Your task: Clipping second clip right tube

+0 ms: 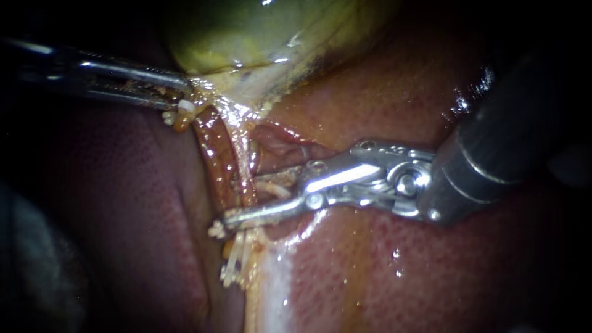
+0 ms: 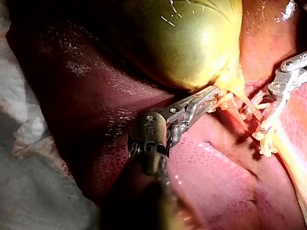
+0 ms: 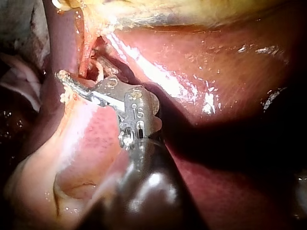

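The green gallbladder [image 1: 246,31] narrows to a pale neck, and my left instrument [image 1: 182,98] is shut on the tissue there, as the left wrist view also shows [image 2: 213,96]. Two tubes run down from the neck: a brown left tube [image 1: 216,154] and a thinner, glistening right tube [image 1: 242,157]. My right instrument [image 1: 243,198] reaches across both from the right. Its jaws stand a little apart around the right tube, holding a white clip [image 1: 271,188] between them. The right wrist view shows its tip [image 3: 72,84] against the tubes. Several white clips [image 1: 234,265] sit lower down.
Red liver [image 1: 401,265] lies under and to the right of the tubes, darker liver [image 1: 123,203] to the left. A white clip [image 1: 185,108] sits beside my left jaws. White gauze [image 2: 29,129] lies beyond the liver's edge in the left wrist view.
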Motion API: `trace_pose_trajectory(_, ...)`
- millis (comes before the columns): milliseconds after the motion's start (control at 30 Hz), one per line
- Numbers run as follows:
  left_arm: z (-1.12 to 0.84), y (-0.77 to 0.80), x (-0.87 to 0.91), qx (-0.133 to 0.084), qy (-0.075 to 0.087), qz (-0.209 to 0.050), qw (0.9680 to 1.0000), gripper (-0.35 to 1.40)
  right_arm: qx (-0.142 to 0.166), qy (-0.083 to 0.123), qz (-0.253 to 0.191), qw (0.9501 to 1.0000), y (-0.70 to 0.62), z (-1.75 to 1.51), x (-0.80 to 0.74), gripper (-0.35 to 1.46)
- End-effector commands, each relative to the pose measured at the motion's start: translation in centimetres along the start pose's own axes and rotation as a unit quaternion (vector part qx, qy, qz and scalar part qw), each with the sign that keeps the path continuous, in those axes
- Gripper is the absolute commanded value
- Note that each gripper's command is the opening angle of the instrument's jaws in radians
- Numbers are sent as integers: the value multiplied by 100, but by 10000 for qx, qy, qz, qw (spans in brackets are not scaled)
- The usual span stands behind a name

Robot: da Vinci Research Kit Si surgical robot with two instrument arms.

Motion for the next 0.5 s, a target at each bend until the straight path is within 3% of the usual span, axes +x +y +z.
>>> trace_pose_trajectory(33, 0, 0, 0, 1, 0, 0, 10000, -35, 24, 39, -11, 10000, 0, 1, 0, 50)
trace_pose_trajectory(500, 0, 0, 0, 2, 1, -1, 10000, -35, 250, 281, 293, 9989, -9, 14, 4, 49)
